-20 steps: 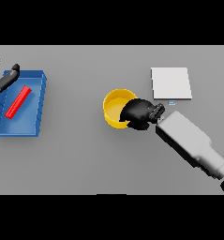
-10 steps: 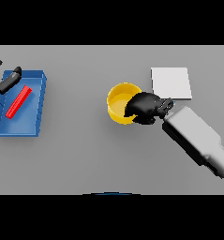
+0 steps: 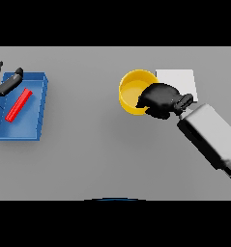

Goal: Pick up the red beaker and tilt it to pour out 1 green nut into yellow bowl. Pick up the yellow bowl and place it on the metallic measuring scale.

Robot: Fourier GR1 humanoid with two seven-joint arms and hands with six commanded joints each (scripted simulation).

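While its dark fingers curl over the near rim of the yellow bowl [image 3: 132,90], the right hand [image 3: 159,100] grips that bowl at its lower right edge, the white and grey forearm running off toward the lower right of the head view. Just beyond the hand, the bowl's right side meets the left edge of the metallic measuring scale [image 3: 177,81] — a pale square plate lying flat on the grey worktop [image 3: 97,154]; whether the bowl touches it or is held above it cannot be told. The bowl's inside shows plain yellow, and no green nut can be made out there. Well apart, at the far left, a blue tray [image 3: 39,108] sits on the worktop with the red beaker [image 3: 18,104] lying slantwise on its floor. The left hand [image 3: 5,83] shows at the tray's upper left corner — fingers straight and spread, holding nothing, apart from the beaker.
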